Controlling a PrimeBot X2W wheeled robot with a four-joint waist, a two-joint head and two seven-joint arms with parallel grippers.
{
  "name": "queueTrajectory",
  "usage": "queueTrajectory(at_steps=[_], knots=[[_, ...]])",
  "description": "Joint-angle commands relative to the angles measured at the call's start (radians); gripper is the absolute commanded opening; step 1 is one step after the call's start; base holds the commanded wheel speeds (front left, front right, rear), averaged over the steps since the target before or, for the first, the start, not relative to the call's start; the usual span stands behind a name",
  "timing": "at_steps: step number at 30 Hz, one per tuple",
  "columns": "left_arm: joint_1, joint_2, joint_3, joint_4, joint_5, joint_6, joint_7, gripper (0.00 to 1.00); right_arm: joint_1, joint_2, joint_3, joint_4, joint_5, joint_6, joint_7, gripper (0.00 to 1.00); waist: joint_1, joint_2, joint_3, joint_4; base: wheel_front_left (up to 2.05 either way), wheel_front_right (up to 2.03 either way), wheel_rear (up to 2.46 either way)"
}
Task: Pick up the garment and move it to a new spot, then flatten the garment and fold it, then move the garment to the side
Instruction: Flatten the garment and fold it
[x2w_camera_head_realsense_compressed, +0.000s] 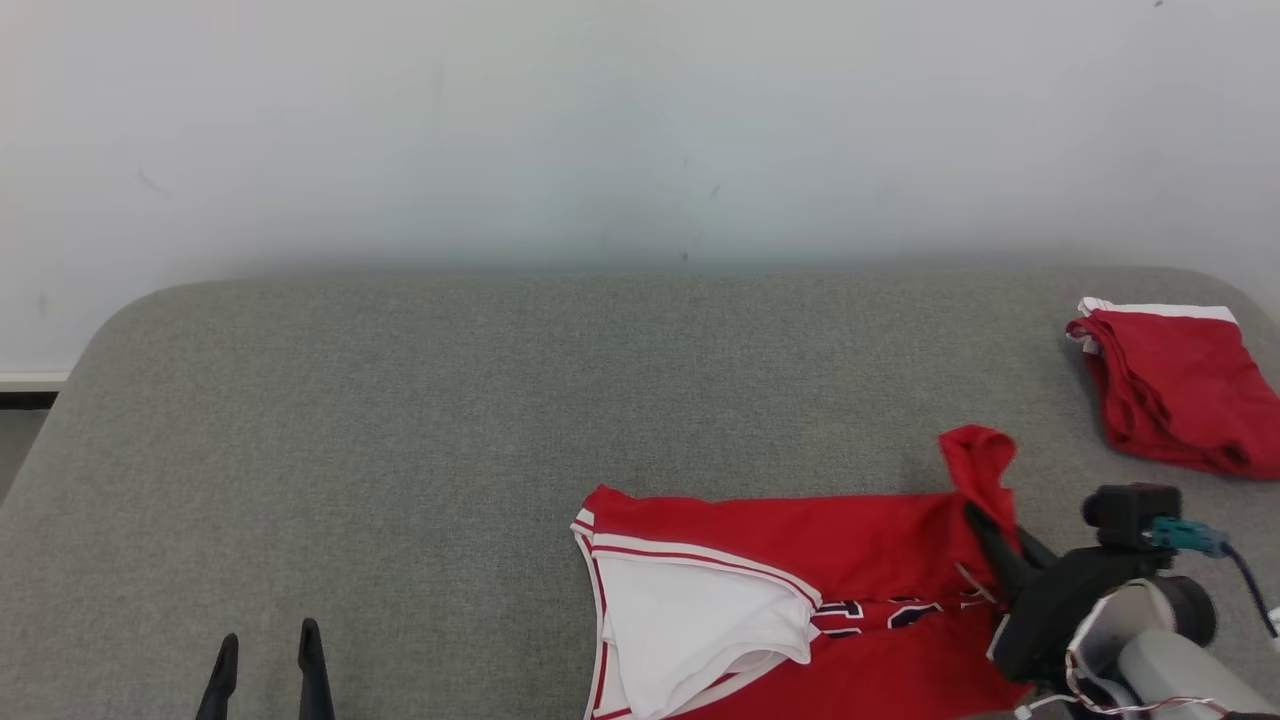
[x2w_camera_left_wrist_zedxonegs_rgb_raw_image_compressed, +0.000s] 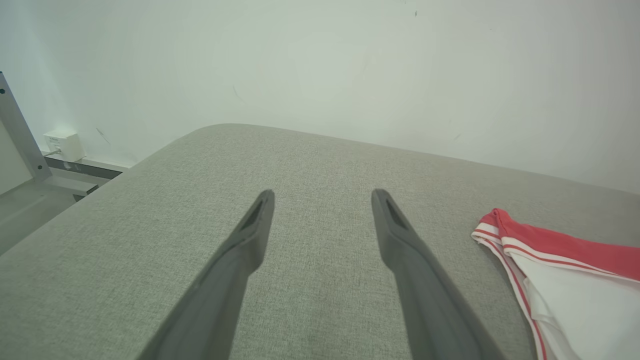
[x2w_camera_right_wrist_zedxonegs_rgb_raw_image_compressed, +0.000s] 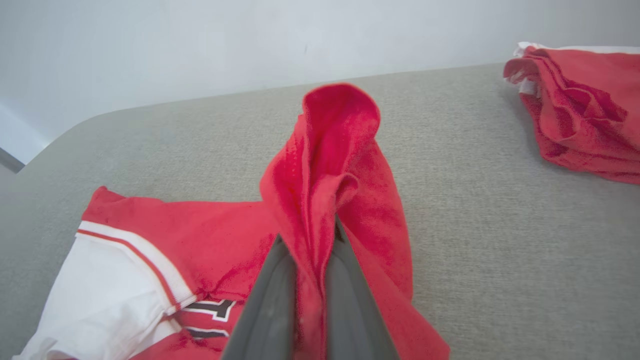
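Note:
A red jersey (x2w_camera_head_realsense_compressed: 820, 560) with white trim, a white inside and dark lettering lies at the front right of the grey surface. My right gripper (x2w_camera_head_realsense_compressed: 985, 525) is shut on a bunched fold of its red cloth (x2w_camera_right_wrist_zedxonegs_rgb_raw_image_compressed: 325, 165), which stands up above the fingers (x2w_camera_right_wrist_zedxonegs_rgb_raw_image_compressed: 270, 300). The jersey (x2w_camera_right_wrist_zedxonegs_rgb_raw_image_compressed: 200, 240) spreads out flat to the left of that pinch. My left gripper (x2w_camera_head_realsense_compressed: 268, 650) hangs open at the lower left, well away from the jersey, with nothing between its fingers (x2w_camera_left_wrist_zedxonegs_rgb_raw_image_compressed: 250, 235). The jersey's striped edge (x2w_camera_left_wrist_zedxonegs_rgb_raw_image_compressed: 545, 260) lies to their right.
A second red garment (x2w_camera_head_realsense_compressed: 1170, 385), folded with a white band, lies at the right edge of the grey padded surface (x2w_camera_head_realsense_compressed: 450, 430); it also appears as a red pile (x2w_camera_right_wrist_zedxonegs_rgb_raw_image_compressed: 580, 105). A pale wall stands behind. A metal frame and a small white box (x2w_camera_left_wrist_zedxonegs_rgb_raw_image_compressed: 62, 145) are off the left edge.

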Motion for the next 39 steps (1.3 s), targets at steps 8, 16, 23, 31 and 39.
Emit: queueTrajectory(at_steps=[8, 16, 23, 31, 39], knots=[[-0.017, -0.003, -0.014, 0.015, 0.009, -0.007, -0.003, 1.0, 0.047, 0.127, 0.044, -0.187, -0.054, -0.002, 0.063, 0.0, 0.0001, 0.0, -0.006, 0.038, 0.0, 0.0, 0.0], [-0.035, -0.004, -0.026, 0.035, 0.013, -0.016, -0.003, 1.0, 0.055, 0.28, 0.056, -0.218, -0.105, -0.002, 0.098, 0.0, 0.0001, 0.0, -0.007, 0.081, 0.0, 0.0, 0.0], [-0.05, -0.005, -0.053, 0.053, -0.001, -0.015, -0.003, 1.0, 0.036, 0.369, 0.062, -0.129, -0.126, -0.002, 0.095, 0.0, 0.0001, 0.0, -0.004, 0.119, 0.0, 0.0, 0.0], [-0.064, -0.005, -0.059, 0.065, -0.002, -0.017, -0.003, 1.0, 0.004, 0.4, 0.043, 0.027, -0.158, -0.002, 0.046, 0.0, 0.0001, 0.0, 0.001, 0.133, 0.0, 0.0, 0.0], [-0.062, -0.005, -0.048, 0.07, 0.002, -0.022, -0.003, 1.0, -0.025, 0.413, 0.086, 0.071, -0.122, -0.002, -0.019, 1.0, 0.0001, 0.0, 0.005, 0.124, 0.0, 0.0, 0.0]])
